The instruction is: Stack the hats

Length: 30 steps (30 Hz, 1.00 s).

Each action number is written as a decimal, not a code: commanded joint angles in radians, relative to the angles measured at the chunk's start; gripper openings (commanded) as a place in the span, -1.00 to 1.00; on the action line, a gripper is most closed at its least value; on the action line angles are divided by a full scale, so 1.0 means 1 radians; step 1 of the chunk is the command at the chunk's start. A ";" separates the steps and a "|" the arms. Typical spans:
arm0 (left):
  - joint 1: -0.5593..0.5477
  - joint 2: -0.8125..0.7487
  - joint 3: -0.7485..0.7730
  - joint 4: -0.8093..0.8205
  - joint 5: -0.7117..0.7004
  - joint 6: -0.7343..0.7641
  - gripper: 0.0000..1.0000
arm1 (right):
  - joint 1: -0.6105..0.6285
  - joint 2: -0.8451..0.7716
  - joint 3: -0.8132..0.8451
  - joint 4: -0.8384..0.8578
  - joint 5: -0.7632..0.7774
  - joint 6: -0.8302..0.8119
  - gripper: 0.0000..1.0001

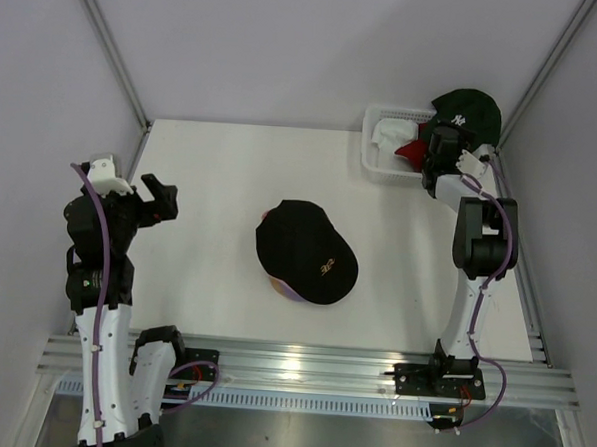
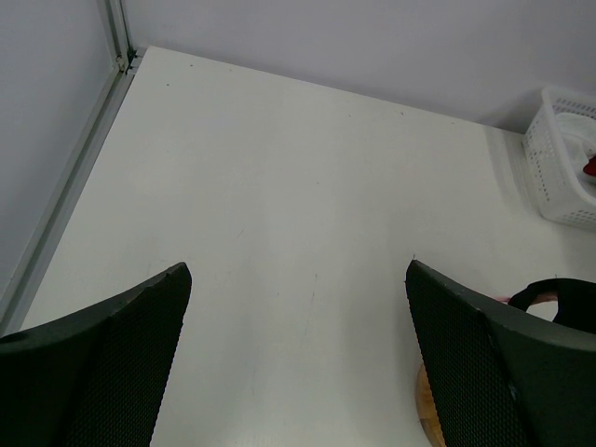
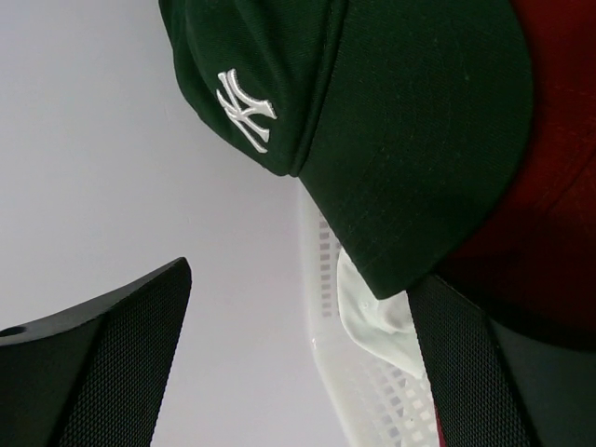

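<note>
A black cap with a gold logo tops a stack in the table's middle. Pink and purple edges show under it. A dark green cap with a white logo lies over the right end of the white mesh basket, above a red cap and a white cap. My right gripper is open at the basket. In the right wrist view its jaws stand wide, and the green cap's brim lies just above the right finger. My left gripper is open and empty, left of the stack.
The stack sits on the table, a lower cap's tan brim seen beside the left gripper's right finger. The black cap's back strap and the basket show at the left wrist view's right edge. Walls close in the table on three sides.
</note>
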 commanded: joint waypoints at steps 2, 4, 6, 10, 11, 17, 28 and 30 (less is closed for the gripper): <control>0.014 0.006 0.029 0.016 0.010 0.002 0.99 | -0.001 0.044 0.071 -0.060 0.089 0.010 0.91; 0.017 0.004 0.029 0.016 0.010 0.002 0.99 | -0.004 0.046 0.071 -0.034 0.088 -0.041 0.65; 0.018 0.004 0.031 0.016 0.011 0.002 0.99 | -0.006 0.047 0.076 0.002 0.094 -0.082 0.42; 0.021 0.004 0.031 0.016 0.011 0.002 0.99 | -0.016 0.056 0.079 0.014 0.078 -0.107 -0.30; 0.024 0.004 0.029 0.016 0.011 0.002 0.99 | -0.021 0.056 0.077 0.019 0.069 -0.117 -0.41; 0.026 -0.004 0.028 0.015 0.014 0.002 0.99 | -0.035 0.014 0.054 0.013 -0.018 -0.199 -1.00; 0.025 -0.034 0.023 0.024 0.030 -0.004 0.99 | -0.125 -0.209 -0.077 0.039 -0.184 -0.441 -1.00; 0.025 -0.042 0.023 0.025 0.033 -0.004 0.99 | -0.136 -0.232 -0.085 0.045 -0.265 -0.494 -1.00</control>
